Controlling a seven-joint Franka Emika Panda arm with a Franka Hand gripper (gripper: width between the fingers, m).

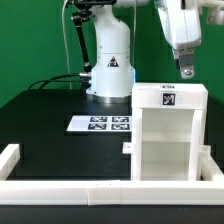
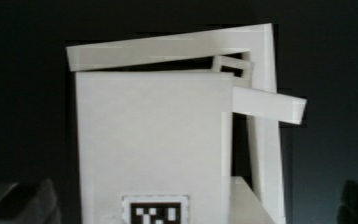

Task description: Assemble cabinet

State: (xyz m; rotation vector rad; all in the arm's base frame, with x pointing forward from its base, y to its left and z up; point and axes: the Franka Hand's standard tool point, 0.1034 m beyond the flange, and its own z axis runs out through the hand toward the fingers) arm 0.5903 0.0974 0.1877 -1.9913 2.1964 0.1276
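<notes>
Table (image 1: pixel 45 125): black top, level. Marker board (image 1: pixel 101 124): thin flat white sheet with black-and-white tags, lying flat on the table near the middle. Border rail (image 1: pixel 60 187): low, white, along the table's near edge and both sides. Backdrop (image 1: pixel 35 35): green.

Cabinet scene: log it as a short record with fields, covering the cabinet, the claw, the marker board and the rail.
cabinet: white box-shaped body, upright on the black table, open hollow side toward the camera in the exterior view
tag: one black-and-white tag on its top face
claw: above the cabinet, not touching it, holding nothing; open
marker board: flat on the table, at the exterior view's left of the cabinet
border rail: low white rail along the table's near edge
</notes>
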